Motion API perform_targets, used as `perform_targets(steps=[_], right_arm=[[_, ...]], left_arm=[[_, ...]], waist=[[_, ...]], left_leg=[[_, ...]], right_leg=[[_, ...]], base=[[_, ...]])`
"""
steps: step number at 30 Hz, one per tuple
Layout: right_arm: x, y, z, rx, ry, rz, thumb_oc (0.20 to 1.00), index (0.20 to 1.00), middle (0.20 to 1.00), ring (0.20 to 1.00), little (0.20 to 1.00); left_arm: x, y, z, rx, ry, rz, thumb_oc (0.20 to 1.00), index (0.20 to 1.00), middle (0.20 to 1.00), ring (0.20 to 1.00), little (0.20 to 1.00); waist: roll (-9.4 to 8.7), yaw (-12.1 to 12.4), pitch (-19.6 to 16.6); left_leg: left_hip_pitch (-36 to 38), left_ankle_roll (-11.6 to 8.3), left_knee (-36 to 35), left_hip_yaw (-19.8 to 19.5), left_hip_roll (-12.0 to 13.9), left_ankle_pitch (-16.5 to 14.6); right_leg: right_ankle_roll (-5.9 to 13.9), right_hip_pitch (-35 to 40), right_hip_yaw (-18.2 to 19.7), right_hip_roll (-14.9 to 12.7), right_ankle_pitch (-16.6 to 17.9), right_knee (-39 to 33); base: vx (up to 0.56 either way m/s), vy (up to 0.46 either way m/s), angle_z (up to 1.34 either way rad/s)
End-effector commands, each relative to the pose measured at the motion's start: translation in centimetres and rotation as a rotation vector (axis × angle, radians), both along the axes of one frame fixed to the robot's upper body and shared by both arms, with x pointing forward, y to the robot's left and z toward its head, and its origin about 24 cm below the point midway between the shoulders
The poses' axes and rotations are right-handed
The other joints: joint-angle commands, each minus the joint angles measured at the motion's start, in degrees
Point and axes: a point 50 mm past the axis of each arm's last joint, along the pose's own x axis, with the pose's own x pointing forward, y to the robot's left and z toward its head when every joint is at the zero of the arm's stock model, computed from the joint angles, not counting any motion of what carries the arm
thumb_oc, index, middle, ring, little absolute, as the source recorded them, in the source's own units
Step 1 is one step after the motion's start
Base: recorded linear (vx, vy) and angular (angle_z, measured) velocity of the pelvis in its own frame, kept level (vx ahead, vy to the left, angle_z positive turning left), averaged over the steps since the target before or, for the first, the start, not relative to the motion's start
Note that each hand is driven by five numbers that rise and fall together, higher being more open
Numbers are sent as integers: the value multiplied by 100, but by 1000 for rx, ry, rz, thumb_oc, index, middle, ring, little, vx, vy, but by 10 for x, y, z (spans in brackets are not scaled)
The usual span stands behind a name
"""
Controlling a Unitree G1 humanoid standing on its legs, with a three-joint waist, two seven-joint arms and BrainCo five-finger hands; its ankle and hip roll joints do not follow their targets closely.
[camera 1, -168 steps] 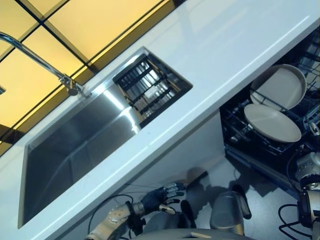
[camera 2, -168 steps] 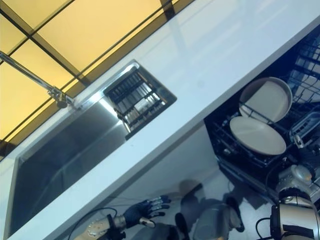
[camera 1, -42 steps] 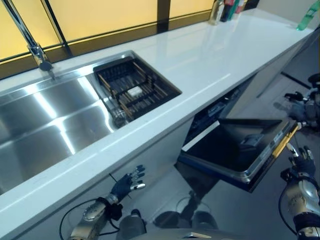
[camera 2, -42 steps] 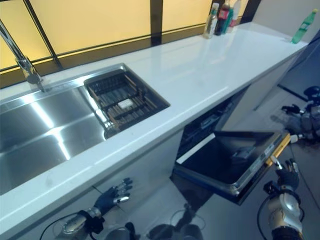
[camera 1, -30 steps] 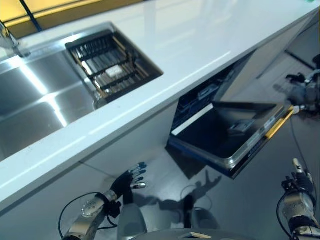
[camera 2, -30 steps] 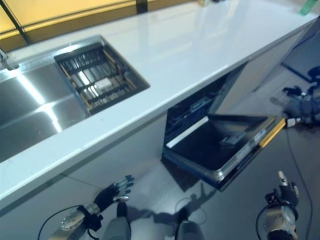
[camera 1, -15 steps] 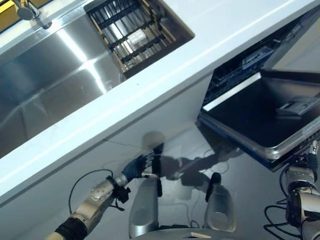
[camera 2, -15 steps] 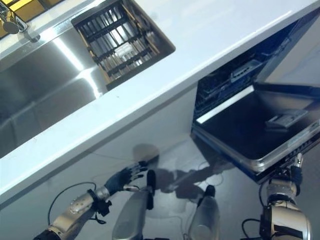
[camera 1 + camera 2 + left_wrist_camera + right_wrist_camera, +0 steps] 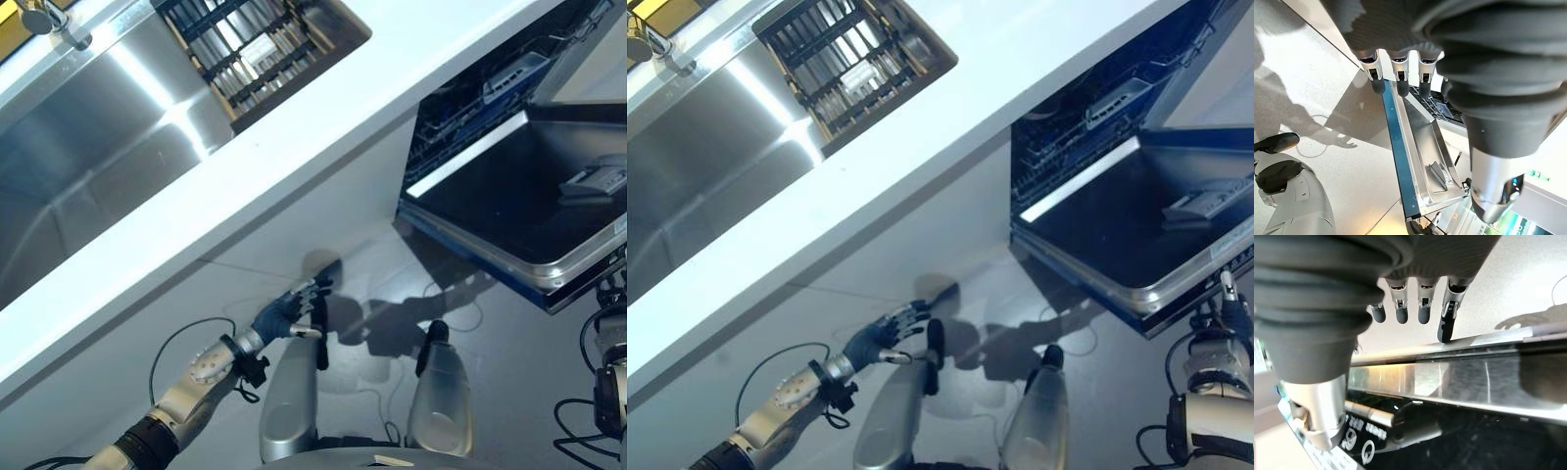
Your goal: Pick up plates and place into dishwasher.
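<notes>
Right now you have both robot hands low and empty. Your left robot hand (image 9: 284, 315) hangs below the front edge of the white surface (image 9: 323, 108), over the grey floor (image 9: 372, 284), with its fingers (image 9: 1397, 73) relaxed and spread, holding nothing. Your right robot hand (image 9: 1227, 311) sits just under the outer edge of the dishwasher door (image 9: 519, 211), which is lowered but not flat; its fingers (image 9: 1422, 306) are straight and loose too. Behind the door you can see the dishwasher (image 9: 1087, 108) rack, but you cannot tell from here whether plates sit in it. At the far left of the surface lies the steel sink (image 9: 88, 166) with a dark drying rack (image 9: 255, 49) set in its right end
</notes>
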Motion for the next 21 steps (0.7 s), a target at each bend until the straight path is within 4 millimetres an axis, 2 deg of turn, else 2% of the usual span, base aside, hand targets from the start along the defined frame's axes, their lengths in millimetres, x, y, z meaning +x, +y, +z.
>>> perform_targets(steps=[1,9,15,21], right_arm=[[83,41,77,-81,-333,255,1000,1000,1000,1000,1000],[122,88,99,-34,-362,301,1000,1000,1000,1000,1000],[131,96,110,-48,-332,277,1000,1000,1000,1000,1000],[141,108,136,-103,-368,288,1000,1000,1000,1000,1000]], left_arm=[[-1,4,13,-28,-61,-6,1000,1000,1000,1000,1000],[-3,0,8,-20,-44,11,1000,1000,1000,1000,1000],[-6,-3,4,-27,-9,8,1000,1000,1000,1000,1000],[-8,0,2,-6,6,-7,1000,1000,1000,1000,1000]], waist=[[-179,285,-102],[-308,341,-120],[-287,486,-155],[-299,585,-130]], left_leg=[[-26,86,783,94,88,-864],[165,73,705,155,148,-847],[286,56,656,80,141,-821],[339,13,660,19,154,-813]], right_leg=[[-43,68,-10,-31,740,-702],[-3,304,-17,-22,794,-853],[-21,551,-91,-41,776,-925],[-4,721,-142,-57,796,-1023]], base=[[0,0,0],[9,-1,-3],[31,-6,0],[15,-2,1]])
